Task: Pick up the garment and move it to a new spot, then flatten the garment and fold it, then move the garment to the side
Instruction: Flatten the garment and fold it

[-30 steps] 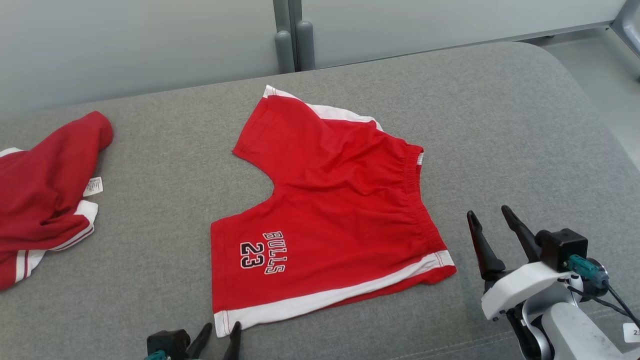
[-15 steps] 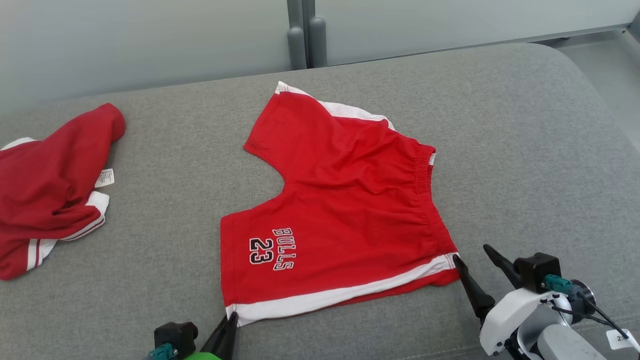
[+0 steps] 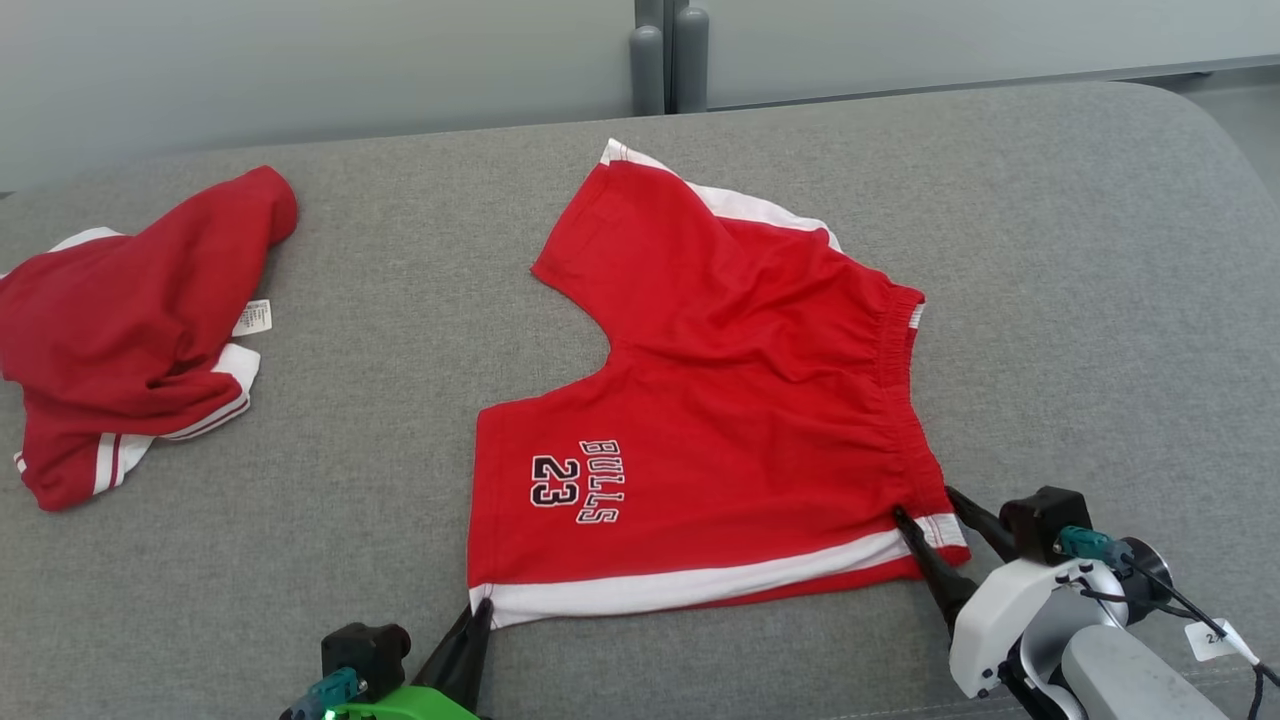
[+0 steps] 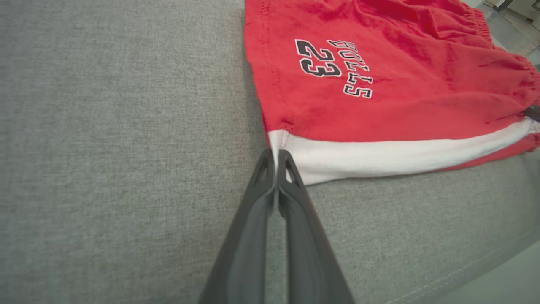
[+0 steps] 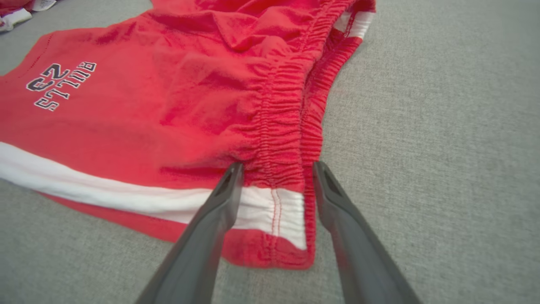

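Grey upholstered cushion [image 3: 1050, 300] under everything; the red shorts [image 3: 720, 420] lie nearly flat at its middle, 23 print up. They look light, limp and easy to bunch, so I judge the 2 near-edge corners to be the right holds. Left gripper [image 4: 276, 154] is pinched tight on the white hem corner. Right gripper [image 5: 277, 165] straddles the elastic waistband corner, fingers apart, nothing clamped. A second red garment [image 3: 130, 330] sits well off to the left.
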Motion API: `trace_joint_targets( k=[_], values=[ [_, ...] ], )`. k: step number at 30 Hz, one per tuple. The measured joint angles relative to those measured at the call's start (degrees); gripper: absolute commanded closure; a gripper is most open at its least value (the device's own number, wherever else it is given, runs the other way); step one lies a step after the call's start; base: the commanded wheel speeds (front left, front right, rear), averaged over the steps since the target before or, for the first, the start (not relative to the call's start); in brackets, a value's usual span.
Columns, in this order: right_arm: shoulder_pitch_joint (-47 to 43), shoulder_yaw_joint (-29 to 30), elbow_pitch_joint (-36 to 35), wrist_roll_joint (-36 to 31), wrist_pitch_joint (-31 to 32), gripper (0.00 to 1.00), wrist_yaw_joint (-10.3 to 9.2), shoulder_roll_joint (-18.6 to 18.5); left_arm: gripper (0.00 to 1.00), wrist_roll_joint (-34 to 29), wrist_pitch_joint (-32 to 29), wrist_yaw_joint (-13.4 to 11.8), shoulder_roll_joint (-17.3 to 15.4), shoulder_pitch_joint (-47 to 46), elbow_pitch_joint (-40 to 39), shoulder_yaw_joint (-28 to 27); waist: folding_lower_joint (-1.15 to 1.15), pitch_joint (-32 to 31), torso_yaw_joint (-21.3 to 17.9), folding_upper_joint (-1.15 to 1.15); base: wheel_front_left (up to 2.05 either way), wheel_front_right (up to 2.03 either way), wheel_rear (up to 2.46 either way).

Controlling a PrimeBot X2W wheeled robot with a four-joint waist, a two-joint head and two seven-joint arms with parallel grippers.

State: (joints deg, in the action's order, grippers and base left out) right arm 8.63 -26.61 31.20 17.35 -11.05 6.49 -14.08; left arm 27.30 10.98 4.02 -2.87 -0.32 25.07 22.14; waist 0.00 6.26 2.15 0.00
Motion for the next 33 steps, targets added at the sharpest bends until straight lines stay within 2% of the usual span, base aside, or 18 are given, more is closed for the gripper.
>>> trace_joint_targets(
  k=[1, 2, 3, 8, 9, 18, 22, 24, 25, 26, 33],
  values=[
    [0.2, -0.2, 0.2, 0.0, 0.0, 0.34, 0.02, 0.1, 1.00, 0.0, 0.0, 0.0, 0.0, 0.0, 0.0, 0.0, 0.00, 0.0, 0.1, 0.00, 0.00, 0.00, 0.00],
    [0.3, -0.3, 0.4, 0.0, 0.0, 0.34, 0.03, 0.2, 1.00, 0.0, 0.2, 0.0, 0.0, 0.0, 0.1, 0.0, 0.00, 0.0, 0.1, 0.00, 0.00, 0.00, 0.00],
    [0.3, -0.4, 0.6, 0.0, 0.0, 0.40, 0.03, 0.2, 1.00, 0.0, 0.2, 0.0, 0.0, 0.0, 0.1, 0.0, 0.00, 0.0, 0.1, 0.00, 0.00, 0.00, 0.00],
    [0.3, -0.7, 1.0, 0.1, -0.1, 0.45, 0.04, 0.2, 1.00, 0.1, 0.3, 0.0, 0.0, 0.0, 0.2, 0.0, 0.00, 0.0, 0.1, 0.00, 0.00, 0.00, 0.00],
    [0.3, -0.7, 1.1, 0.1, -0.3, 0.50, 0.04, 0.2, 1.00, 0.1, 0.3, 0.0, 0.0, 0.0, 0.3, 0.0, 0.00, 0.0, 0.1, 0.00, 0.00, 0.00, 0.00],
    [0.2, -1.6, 1.6, 0.3, -0.9, 0.56, 0.05, 0.6, 1.00, 0.2, 0.7, 0.0, 0.0, 0.0, 0.6, 0.0, 0.00, -0.1, -0.7, 0.00, 0.00, 0.00, 0.00],
    [0.0, -1.7, 1.8, 0.4, -1.1, 0.63, 0.07, 0.5, 1.00, 0.3, 0.8, 0.0, 0.0, -0.1, 0.9, 0.0, 0.00, -0.1, -0.9, 0.00, 0.00, 0.00, 0.00],
    [0.0, -1.7, 2.0, 0.4, -1.1, 0.75, 0.07, 0.5, 1.00, 0.3, 1.1, 0.0, 0.0, -0.2, 1.1, -0.1, 0.00, -0.2, -1.0, 0.00, 0.00, 0.00, 0.00],
    [0.0, -1.7, 2.1, 0.5, -1.1, 0.84, 0.07, 0.5, 1.00, 0.3, 1.2, 0.0, 0.0, -0.2, 1.2, -0.1, 0.00, -0.3, -1.1, 0.00, 0.00, 0.00, 0.00],
    [0.0, -1.7, 2.2, 0.5, -1.1, 1.00, 0.08, 0.5, 1.00, 0.5, 1.2, 0.0, 0.0, -0.3, 1.2, -0.1, 0.00, -0.3, -1.1, 0.00, 0.00, 0.00, 0.00],
    [0.0, -1.1, 1.9, 2.8, -1.5, 1.00, 0.56, 0.9, 1.00, 0.8, 1.8, 0.0, 0.1, -0.9, 0.9, -1.3, 0.00, -0.8, -1.3, 0.00, 0.00, 0.00, 0.00]
  ],
)
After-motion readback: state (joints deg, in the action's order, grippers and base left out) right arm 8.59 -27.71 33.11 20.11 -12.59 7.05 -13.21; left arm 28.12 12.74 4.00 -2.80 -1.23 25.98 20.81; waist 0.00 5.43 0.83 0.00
